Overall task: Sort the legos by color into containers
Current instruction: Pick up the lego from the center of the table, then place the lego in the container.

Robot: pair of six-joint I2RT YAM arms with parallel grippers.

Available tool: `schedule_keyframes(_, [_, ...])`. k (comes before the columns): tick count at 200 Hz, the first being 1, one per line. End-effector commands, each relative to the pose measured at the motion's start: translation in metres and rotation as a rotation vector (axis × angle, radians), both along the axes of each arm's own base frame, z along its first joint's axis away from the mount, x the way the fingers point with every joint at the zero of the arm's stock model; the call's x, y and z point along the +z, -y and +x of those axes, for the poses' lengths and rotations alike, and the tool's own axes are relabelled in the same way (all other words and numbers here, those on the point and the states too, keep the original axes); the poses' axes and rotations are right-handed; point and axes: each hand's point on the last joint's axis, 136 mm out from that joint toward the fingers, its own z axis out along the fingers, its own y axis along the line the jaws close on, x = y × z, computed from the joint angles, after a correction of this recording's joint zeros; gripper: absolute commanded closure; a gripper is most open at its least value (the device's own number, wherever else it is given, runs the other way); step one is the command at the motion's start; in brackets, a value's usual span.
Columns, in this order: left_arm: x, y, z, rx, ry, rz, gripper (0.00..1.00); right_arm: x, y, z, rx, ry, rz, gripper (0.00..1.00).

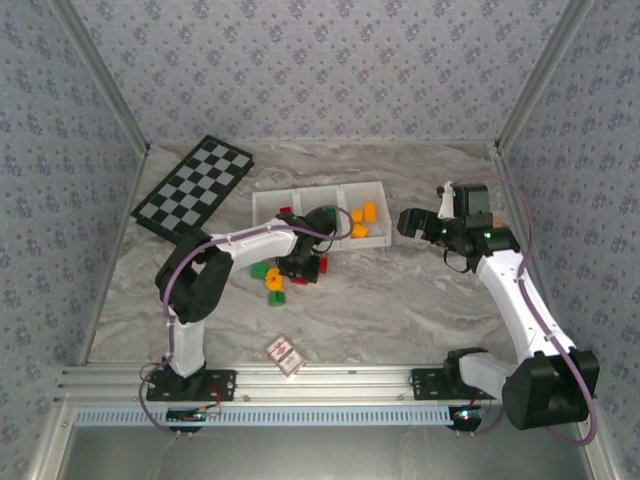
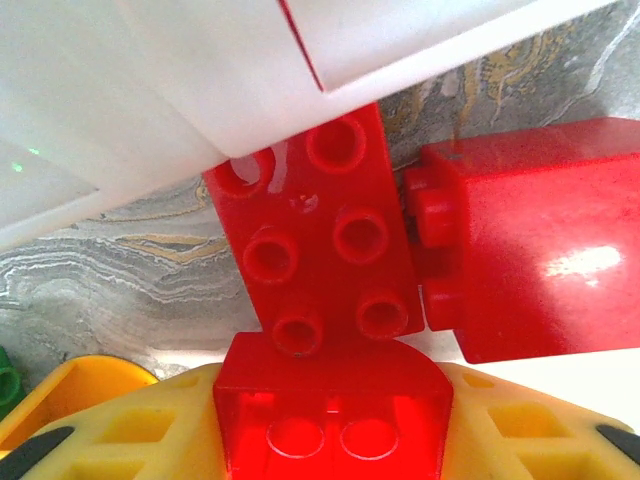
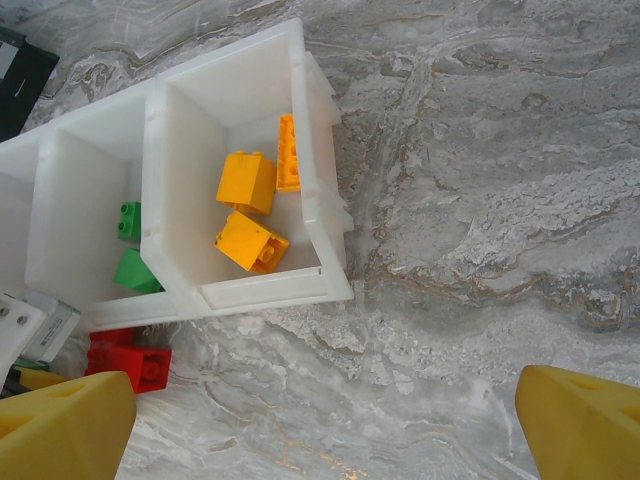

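Looking at the left gripper down at table level, a chunky red lego sitting right between the jaws. Pads seemingly flush against both sides, but can't tell whether truly pinched or just touching. Key bit, the flat red lego running out ahead of the fingers is a separate one, not the one between the jaws. Dead ahead, past the far end of that flat lego, the white tray wall, basically touching. Just right of the jaws, another chunky red lego on its side, studs butting up against the flat one or nearly so. Probably calls for a straight-up lift to avoid dragging it along.

Over to the right gripper: fingers wide apart, nothing between them, hanging above bare marble table, tray end ahead and to its left. Orange-yellow legos in the compartment nearest it, green legos in the next one along. Guessing red belongs in the far end compartment, so a job for the left arm, much nearer to the lego and to that end of the tray.
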Motion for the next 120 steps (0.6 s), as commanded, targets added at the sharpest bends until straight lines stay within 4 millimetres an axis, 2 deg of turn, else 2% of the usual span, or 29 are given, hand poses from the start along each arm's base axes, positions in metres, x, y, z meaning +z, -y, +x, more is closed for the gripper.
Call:
schedule_keyframes(1, [0.004,-0.009,-0.003,0.016,0.001,0.046,0.59,-0.005,0.000,-0.002,-0.001,-0.016,0.012,0.00])
schedule_keyframes(38, [0.039,-0.015,0.005,0.015,0.076,0.038,0.60,-0.005,0.000,-0.001,-0.002,-0.016,0.014,0.00])
schedule_keyframes(68, [0.071,-0.028,0.019,0.027,0.131,0.019,0.60,-0.005,0.001,-0.001,-0.004,-0.017,0.014,0.00])
schedule_keyframes(120, [0.109,-0.059,0.074,0.093,0.202,-0.047,0.59,-0.006,0.001,-0.001,-0.005,-0.018,0.018,0.00])
